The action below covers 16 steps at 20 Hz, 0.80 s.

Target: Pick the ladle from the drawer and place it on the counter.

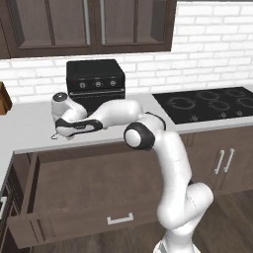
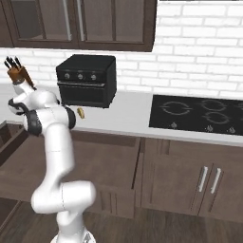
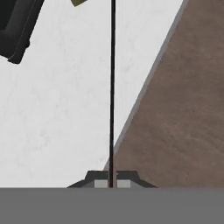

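1. Gripper [image 3: 112, 183] clenched on thin dark grey-black ladle [image 3: 112, 87], held over the white table [image 3: 65, 109] edge, above the open dark brown wooden drawer [image 1: 94, 188].
2. Risk: releasing here, the handle overhangs the edge and tips back in.
3. Risk: the thin handle slips or swings toward the black toaster oven [image 1: 95, 79].

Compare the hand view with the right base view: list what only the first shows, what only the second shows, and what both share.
Hand view alone: the ladle, its thin handle clamped between the closed jaws of the gripper. Right base view alone: the stovetop, the knife block and the wall cabinets. Both: the counter, the drawer bottom, the toaster oven and a small yellow item.
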{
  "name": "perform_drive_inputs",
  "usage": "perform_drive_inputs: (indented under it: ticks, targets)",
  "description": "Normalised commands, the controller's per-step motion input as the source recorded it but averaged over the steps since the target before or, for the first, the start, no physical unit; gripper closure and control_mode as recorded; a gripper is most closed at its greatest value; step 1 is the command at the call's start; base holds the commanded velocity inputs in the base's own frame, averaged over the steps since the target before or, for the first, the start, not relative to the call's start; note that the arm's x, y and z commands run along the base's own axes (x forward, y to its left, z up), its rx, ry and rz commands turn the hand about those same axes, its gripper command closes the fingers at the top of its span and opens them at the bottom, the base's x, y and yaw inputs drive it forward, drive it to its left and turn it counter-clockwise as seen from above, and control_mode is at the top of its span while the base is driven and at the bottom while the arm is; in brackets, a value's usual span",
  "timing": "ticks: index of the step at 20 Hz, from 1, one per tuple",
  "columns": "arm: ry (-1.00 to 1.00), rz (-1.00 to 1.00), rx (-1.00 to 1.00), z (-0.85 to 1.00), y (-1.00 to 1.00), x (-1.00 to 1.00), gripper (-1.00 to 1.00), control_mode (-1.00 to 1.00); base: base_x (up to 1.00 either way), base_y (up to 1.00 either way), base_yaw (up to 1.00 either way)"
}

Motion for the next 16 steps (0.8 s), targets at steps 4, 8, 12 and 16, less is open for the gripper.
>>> perform_drive_inputs:
  ticks: [4, 8, 12, 16]
  targets:
    - [0.05, -0.05, -0.01, -0.59, 0.01, 0.56, 1.00, -1.00, 0.00, 0.00, 0.00]
    - [0.04, 0.00, 0.00, -0.94, -0.22, 0.20, 1.00, -1.00, 0.00, 0.00, 0.00]
    - [0.06, 0.00, 0.01, -1.00, -0.24, 0.25, -1.00, -1.00, 0.00, 0.00, 0.00]
    - [-0.15, 0.00, 0.06, -0.32, -0.18, 0.40, -1.00, -1.00, 0.00, 0.00, 0.00]
